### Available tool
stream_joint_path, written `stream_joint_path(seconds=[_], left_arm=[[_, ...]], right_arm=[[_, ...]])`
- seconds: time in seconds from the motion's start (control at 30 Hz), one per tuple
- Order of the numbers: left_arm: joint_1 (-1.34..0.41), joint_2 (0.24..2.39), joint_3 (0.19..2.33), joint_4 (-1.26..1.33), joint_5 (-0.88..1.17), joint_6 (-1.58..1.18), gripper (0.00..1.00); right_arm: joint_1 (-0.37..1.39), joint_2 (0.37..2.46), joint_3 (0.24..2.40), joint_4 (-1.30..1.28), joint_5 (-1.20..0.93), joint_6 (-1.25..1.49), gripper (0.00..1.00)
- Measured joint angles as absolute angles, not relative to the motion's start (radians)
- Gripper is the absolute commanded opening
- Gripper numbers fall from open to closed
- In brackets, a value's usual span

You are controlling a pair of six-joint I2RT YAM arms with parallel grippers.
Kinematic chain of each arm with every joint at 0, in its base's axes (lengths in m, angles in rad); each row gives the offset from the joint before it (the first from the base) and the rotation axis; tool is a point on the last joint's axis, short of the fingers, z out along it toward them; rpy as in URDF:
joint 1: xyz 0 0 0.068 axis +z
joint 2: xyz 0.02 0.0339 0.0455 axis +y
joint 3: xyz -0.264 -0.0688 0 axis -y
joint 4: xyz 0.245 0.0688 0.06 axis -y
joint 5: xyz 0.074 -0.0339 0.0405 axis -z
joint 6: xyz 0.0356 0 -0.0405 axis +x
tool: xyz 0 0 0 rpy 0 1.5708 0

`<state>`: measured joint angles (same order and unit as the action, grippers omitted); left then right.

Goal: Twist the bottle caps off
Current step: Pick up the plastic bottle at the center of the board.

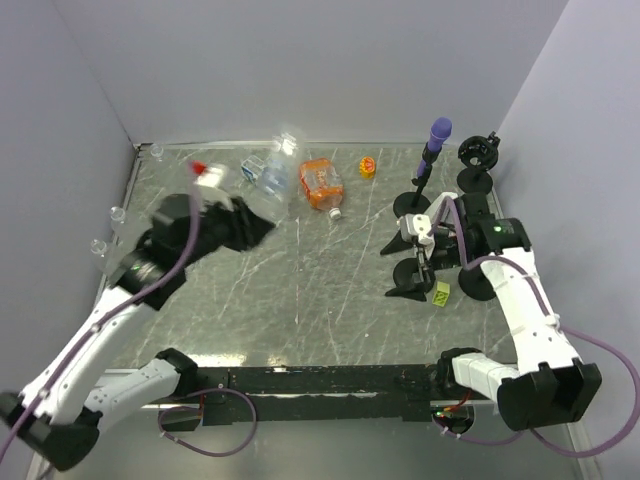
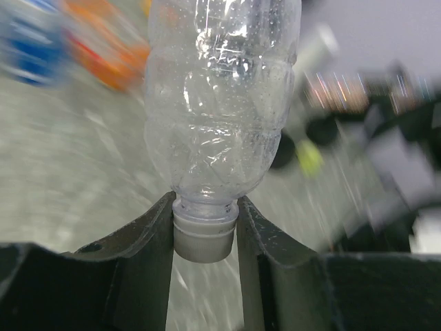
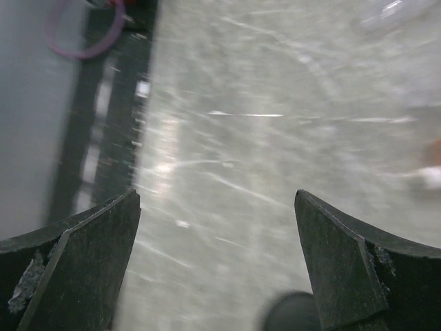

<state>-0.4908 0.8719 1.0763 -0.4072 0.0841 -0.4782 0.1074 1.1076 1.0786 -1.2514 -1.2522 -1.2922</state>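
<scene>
My left gripper is shut on the white screw cap of a clear crumpled plastic bottle, which stands out beyond the fingers, off the table. In the top view this gripper and the held bottle are at the left back, blurred. A bottle with a blue label and an orange bottle with a white cap lie at the back. My right gripper is open and empty over bare table; in the top view it is at the right.
A purple-topped black stand and other black stand parts are at the back right. A small yellow-orange cap lies near the back wall. A yellow-green block lies by the right arm. Small clear items sit along the left edge.
</scene>
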Motion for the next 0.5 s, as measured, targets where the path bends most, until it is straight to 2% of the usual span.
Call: stream_joint_path(seconds=[0.17, 0.33, 0.5], left_arm=[[-0.630, 1.022, 1.043, -0.433, 0.393, -0.402, 0.01], [-0.659, 1.184, 1.107, -0.534, 0.572, -0.330, 0.01], [-0.677, 1.354, 1.226, -0.648, 0.696, -0.266, 0.01]], right_arm=[[0.105, 1.059, 1.265, -1.301, -1.159, -1.416, 0.99], [0.116, 0.945, 1.332, -1.320, -1.139, -1.460, 0.99], [0.269, 0.900, 1.320, -1.339, -1.067, -1.419, 0.99]])
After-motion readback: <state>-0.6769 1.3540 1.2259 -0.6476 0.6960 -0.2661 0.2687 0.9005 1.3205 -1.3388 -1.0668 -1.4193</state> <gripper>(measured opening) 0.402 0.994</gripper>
